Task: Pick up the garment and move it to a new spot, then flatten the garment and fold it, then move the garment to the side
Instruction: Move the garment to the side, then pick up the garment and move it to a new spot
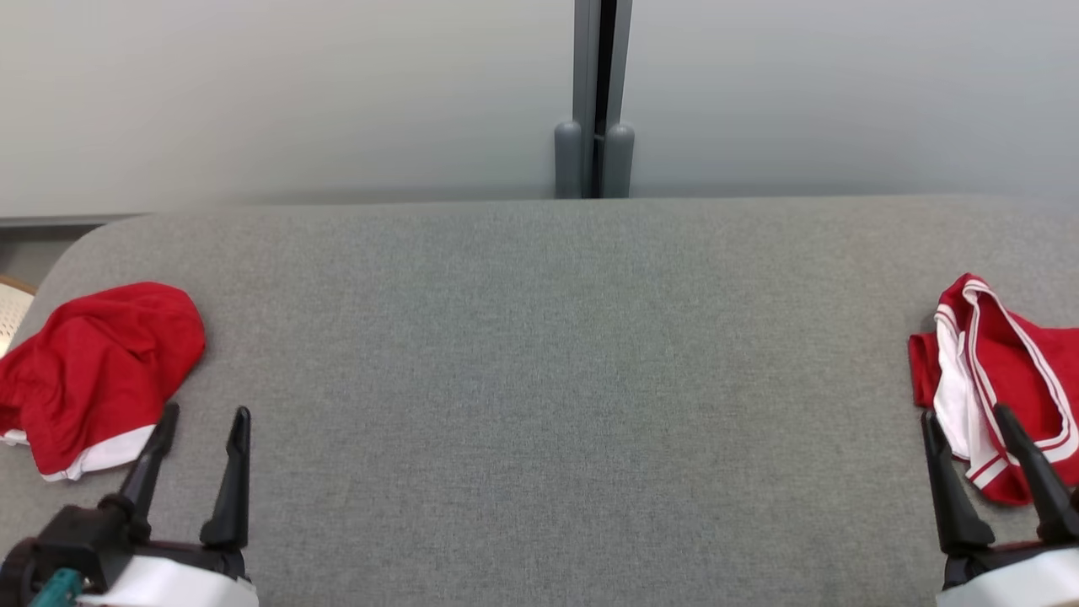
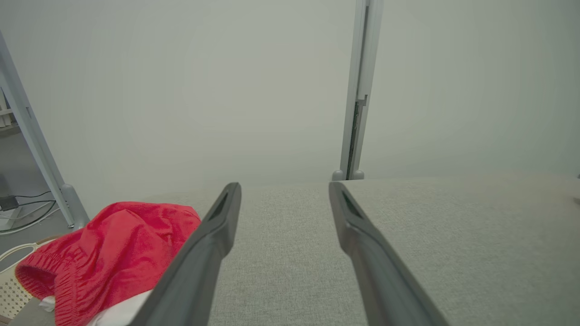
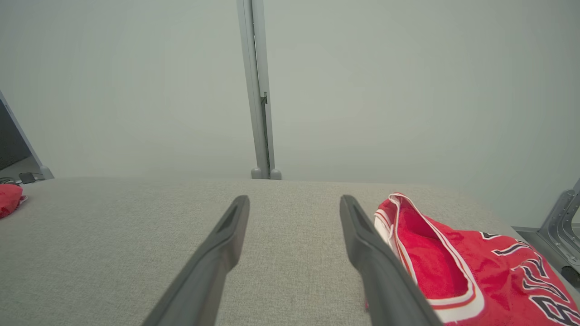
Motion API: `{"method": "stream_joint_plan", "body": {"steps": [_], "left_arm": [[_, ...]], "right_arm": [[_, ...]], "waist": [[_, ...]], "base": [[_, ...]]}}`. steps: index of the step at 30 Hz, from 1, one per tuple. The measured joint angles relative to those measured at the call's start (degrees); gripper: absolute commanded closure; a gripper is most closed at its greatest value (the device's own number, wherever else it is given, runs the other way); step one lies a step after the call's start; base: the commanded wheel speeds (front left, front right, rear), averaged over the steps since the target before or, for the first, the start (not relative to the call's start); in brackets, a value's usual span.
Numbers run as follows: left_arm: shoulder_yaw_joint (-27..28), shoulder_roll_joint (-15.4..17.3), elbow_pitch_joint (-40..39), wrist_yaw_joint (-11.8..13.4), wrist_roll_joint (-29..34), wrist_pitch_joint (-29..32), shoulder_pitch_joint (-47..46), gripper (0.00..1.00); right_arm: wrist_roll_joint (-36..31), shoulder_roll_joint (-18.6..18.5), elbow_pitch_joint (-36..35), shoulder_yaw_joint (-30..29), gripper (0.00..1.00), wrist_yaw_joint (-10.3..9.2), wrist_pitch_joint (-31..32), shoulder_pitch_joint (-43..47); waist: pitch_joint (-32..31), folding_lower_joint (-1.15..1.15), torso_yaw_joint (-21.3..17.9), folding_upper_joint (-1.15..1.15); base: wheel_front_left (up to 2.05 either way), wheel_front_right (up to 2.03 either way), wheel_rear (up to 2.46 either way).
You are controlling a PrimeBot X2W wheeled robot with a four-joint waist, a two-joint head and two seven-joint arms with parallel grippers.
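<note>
A crumpled red garment with a white hem [image 1: 101, 362] lies at the left end of the grey cloth-covered table [image 1: 539, 379]; it also shows in the left wrist view [image 2: 118, 244]. A second red garment with white trim and dark lettering [image 1: 1011, 371] lies bunched at the right end [image 3: 453, 267]. My left gripper [image 1: 206, 411] stands open just right of the left garment, nothing between its fingers [image 2: 284, 185]. My right gripper [image 1: 965, 413] is open at the near edge of the right garment; its outer finger overlaps the cloth in view [image 3: 295, 198].
A pale wall with a grey vertical post [image 1: 594, 101] stands behind the table. A light perforated object [image 1: 13, 308] sits off the table's left end. A metal frame [image 3: 562, 226] stands beyond the right end. The left garment shows small and far off [image 3: 9, 199].
</note>
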Motion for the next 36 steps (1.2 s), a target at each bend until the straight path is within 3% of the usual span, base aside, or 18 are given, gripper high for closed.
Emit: {"method": "stream_joint_plan", "body": {"steps": [14, 36], "left_arm": [[-2.60, -0.79, -1.19, -0.07, 0.43, 0.70, 6.97, 0.00], [-3.08, -0.44, -4.10, 2.45, 0.13, 2.74, 7.78, 0.00]], "right_arm": [[-0.68, 2.03, -4.36, -1.75, 0.00, 0.00, 4.10, 6.45], [-0.75, 3.10, -5.32, -3.24, 0.00, -0.01, 5.15, 7.19]], "waist": [[-6.14, 0.00, -0.05, 0.00], [-6.43, 0.00, 0.35, 0.00]], "base": [[0.00, 0.00, 0.00], [0.00, 0.00, 0.00]]}}
